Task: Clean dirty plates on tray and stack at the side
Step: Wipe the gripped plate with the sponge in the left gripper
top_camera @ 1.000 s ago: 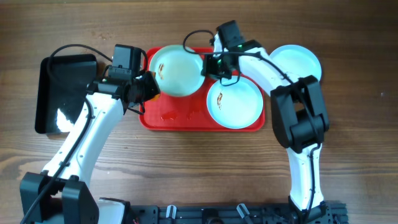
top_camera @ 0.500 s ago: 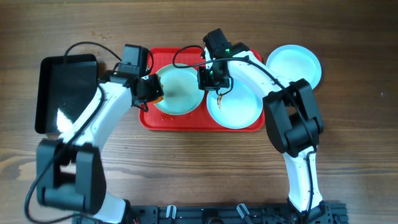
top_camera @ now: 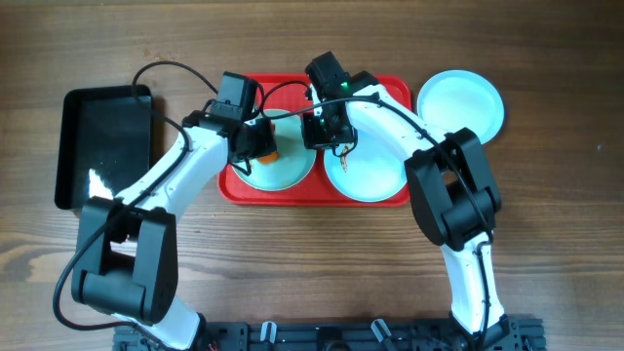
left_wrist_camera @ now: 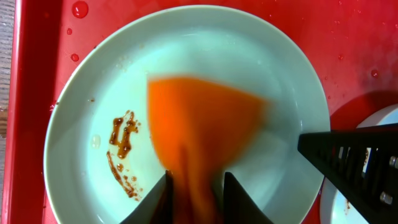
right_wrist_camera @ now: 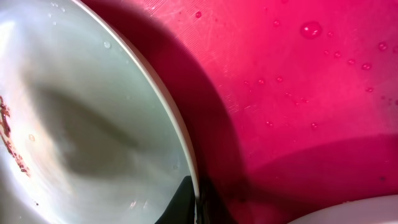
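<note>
We loosen left fingers on orange cloth | smear lies frame-left of it | right fingers pinch plate rim

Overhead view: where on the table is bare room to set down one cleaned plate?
Free: wood right of the side plate, and the strip in front of the tray between the arms. Crowded: the tray itself, and the gap toward the black bin, crossed by the left arm.

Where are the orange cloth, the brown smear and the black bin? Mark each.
orange cloth [left_wrist_camera: 205, 121], left wrist view, middle of the cloth
brown smear [left_wrist_camera: 122, 132], left wrist view, its thickest blob
black bin [top_camera: 107, 136], overhead view, bare floor
</note>
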Action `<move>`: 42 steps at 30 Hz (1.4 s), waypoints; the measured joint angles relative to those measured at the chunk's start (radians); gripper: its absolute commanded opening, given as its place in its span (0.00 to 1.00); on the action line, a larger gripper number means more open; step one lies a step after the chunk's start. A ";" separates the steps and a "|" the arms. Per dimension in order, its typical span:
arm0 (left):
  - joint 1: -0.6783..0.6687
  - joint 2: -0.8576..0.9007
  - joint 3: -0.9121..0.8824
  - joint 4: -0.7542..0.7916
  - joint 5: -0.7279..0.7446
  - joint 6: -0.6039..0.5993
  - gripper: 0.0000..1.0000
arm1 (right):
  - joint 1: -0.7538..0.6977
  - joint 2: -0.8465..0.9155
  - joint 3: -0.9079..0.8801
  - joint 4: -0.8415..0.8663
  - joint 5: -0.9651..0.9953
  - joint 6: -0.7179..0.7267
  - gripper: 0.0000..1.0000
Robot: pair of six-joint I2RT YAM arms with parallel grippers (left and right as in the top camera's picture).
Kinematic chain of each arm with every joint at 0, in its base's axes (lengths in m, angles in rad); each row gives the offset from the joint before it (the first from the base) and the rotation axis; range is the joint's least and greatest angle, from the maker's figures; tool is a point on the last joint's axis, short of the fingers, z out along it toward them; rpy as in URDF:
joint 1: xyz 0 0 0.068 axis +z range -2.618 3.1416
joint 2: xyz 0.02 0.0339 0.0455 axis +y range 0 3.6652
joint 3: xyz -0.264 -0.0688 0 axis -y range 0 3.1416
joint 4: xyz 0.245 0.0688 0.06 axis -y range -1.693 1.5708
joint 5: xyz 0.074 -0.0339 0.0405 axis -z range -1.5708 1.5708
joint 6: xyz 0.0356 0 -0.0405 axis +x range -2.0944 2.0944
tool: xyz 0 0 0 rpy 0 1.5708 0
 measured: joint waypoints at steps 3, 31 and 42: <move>-0.002 0.000 0.000 0.000 -0.016 0.000 0.30 | 0.000 0.000 0.000 -0.001 0.000 0.000 0.04; -0.085 0.070 0.000 0.038 0.000 -0.095 0.25 | 0.000 0.000 0.000 0.000 0.000 0.000 0.04; -0.085 0.079 0.000 0.038 -0.034 -0.108 0.04 | 0.000 0.000 0.000 0.000 0.000 0.000 0.04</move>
